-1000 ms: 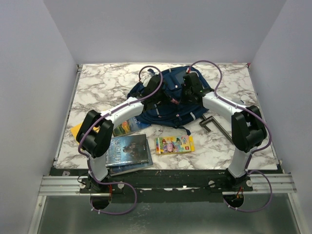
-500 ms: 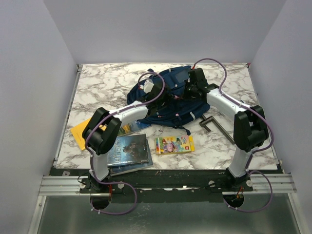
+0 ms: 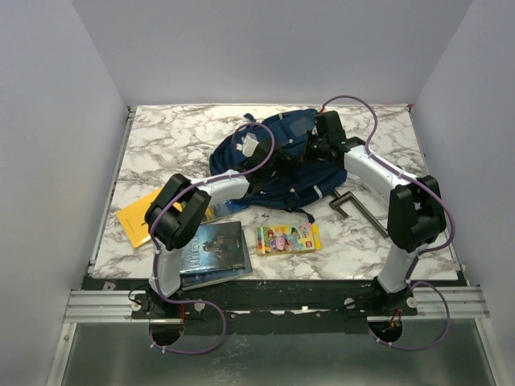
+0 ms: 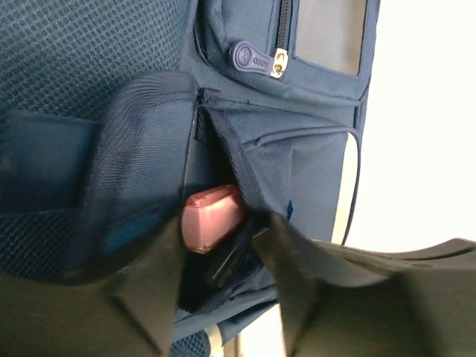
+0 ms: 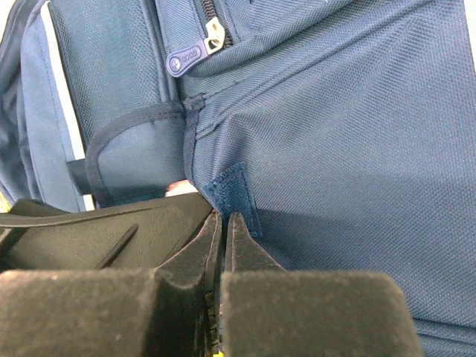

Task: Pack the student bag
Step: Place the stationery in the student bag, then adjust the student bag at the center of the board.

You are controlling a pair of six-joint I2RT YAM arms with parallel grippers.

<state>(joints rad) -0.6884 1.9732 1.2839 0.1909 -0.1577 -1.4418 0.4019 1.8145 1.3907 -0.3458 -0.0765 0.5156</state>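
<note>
**Student bag takes an item as the left pincer lets go**
The navy bag lies slumped at the far middle of the surface, and a pinkish block is lodged in its gaping pocket. The left pincer, shut a second ago, now has its jaws partly apart and grips nothing, so one item is likely packed. The right pincer is closed tight against the bag's fabric.

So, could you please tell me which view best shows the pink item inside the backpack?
The left wrist view: the pink item lies visible inside the navy backpack. The right wrist view shows only a pink sliver; the top view shows none of it.
</note>
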